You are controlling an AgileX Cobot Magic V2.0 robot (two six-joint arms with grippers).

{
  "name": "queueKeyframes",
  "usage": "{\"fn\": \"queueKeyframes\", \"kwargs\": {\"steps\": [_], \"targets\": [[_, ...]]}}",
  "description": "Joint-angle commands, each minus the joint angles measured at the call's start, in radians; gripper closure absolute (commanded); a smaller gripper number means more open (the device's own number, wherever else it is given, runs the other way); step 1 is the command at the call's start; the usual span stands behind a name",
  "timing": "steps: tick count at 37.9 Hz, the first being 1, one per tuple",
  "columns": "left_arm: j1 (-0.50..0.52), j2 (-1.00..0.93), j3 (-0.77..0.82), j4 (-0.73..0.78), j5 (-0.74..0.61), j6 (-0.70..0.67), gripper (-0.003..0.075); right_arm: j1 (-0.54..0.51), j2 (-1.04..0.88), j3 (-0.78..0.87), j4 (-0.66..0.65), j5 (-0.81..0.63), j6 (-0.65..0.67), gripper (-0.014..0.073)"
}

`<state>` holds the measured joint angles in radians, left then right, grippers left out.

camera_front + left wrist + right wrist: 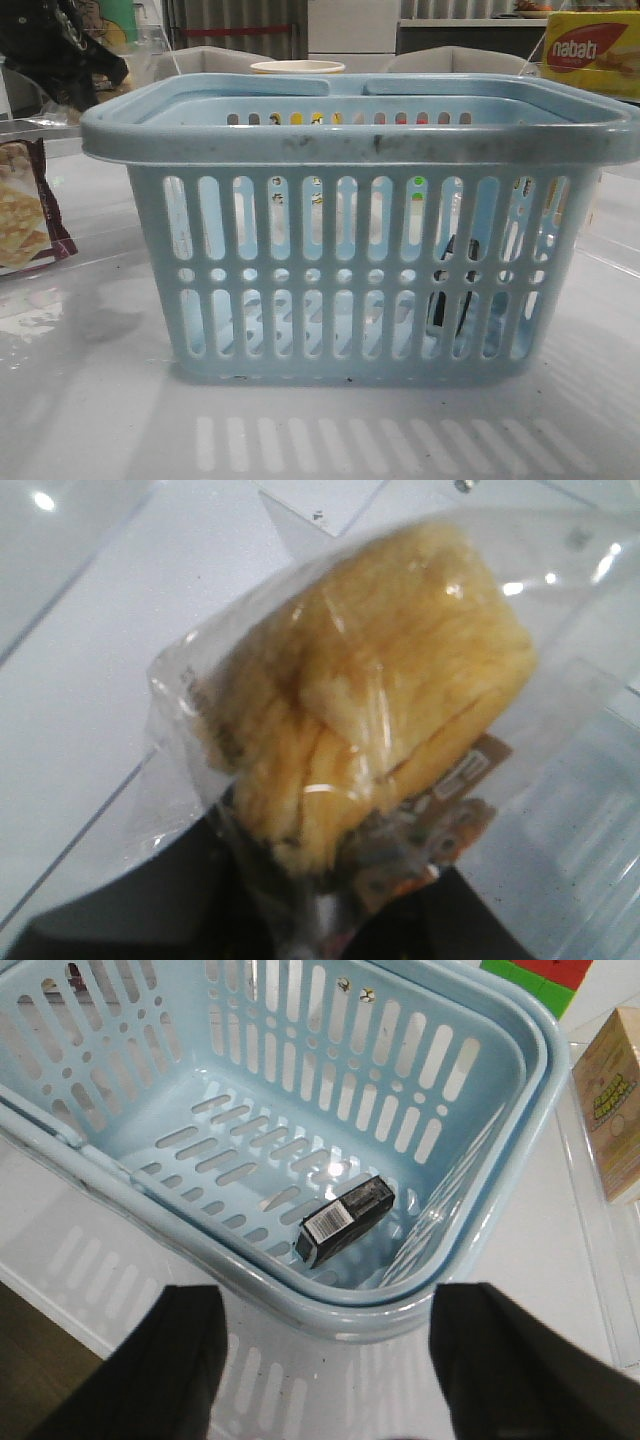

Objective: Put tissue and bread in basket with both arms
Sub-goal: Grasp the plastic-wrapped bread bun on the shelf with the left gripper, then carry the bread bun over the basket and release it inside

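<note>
The left gripper [300, 920] has its dark fingers pinched on the bottom edge of the bread [375, 690], so that claw is holding the packet, which fills most of the left wrist view. The bread is a puffy tan-orange loaf in crinkly clear plastic, glare spots all over the wrap, with a brown label band down by the fingers. It hangs over a pale, glossy table [90, 660]; whether it's anywhere near the rim yet, I can't tell from that view. The right gripper [325, 1360] is spread wide with nothing in it, both black fingers apart, and it hovers just outside the basket [520, 1110], looking down over the near rim. The basket itself is light blue, with slotted walls, a row of round holes halfway up and dark scuffs along the thick rim. The tissue [345, 1220] is already inside, lying flat on the slotted floor near one corner: a small blackish packet with a white barcode end. From the front you can only glimpse it as a dark shape through the slots on the right side. A yellow Nabati box [592, 50] sits well behind the basket.
</note>
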<state>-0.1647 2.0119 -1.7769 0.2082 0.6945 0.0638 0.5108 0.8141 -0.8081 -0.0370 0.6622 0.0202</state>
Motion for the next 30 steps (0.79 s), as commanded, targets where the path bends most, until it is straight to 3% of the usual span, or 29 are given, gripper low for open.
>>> {"fn": "queueKeyframes", "kwargs": {"steps": [1, 12, 20, 30], "targets": [[-0.003, -0.094, -0.082, 0.008, 0.011, -0.007, 0.0631, 0.000, -0.007, -0.025, -0.016, -0.070, -0.002, 0.0050], [-0.072, -0.239, -0.106, -0.124, 0.063, 0.004, 0.0630, 0.000, -0.007, -0.025, -0.016, -0.069, -0.002, 0.0050], [-0.186, -0.295, -0.106, -0.309, 0.129, 0.208, 0.0630, 0.000, -0.007, -0.025, -0.016, -0.069, -0.002, 0.0050], [-0.352, -0.297, -0.058, -0.371, 0.241, 0.269, 0.0630, 0.000, -0.007, -0.025, -0.016, -0.069, -0.002, 0.0050]]}}
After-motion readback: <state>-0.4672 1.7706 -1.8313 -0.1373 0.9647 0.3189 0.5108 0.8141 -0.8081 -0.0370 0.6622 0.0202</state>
